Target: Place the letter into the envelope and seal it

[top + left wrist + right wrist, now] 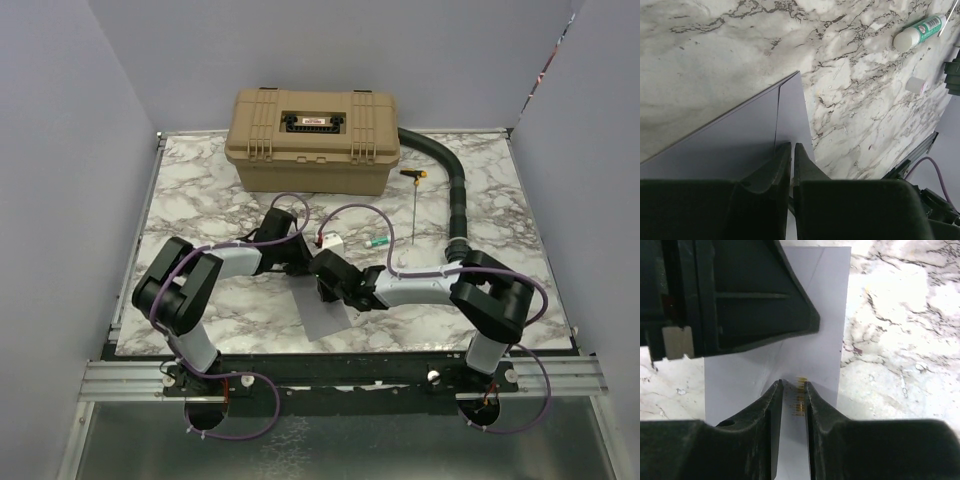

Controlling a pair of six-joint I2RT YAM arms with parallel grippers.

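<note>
Envelope of thin, matte grey paper lay on the slick marbled table between the 2 arms | left gripper was nearly closed, seemingly pinching its edge | right gripper stood narrow with a tan sliver between the fingers, hold unclear | letter otherwise unseen | you needed a slow, level push so the paper did not buckle.

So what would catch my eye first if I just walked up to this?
Probably the two black arms meeting mid-table, with the left gripper and right gripper both at a flat grey envelope on the marble-patterned table. Behind them a big tan case sits at the back, and a thick black hose curves down the right side.
</note>
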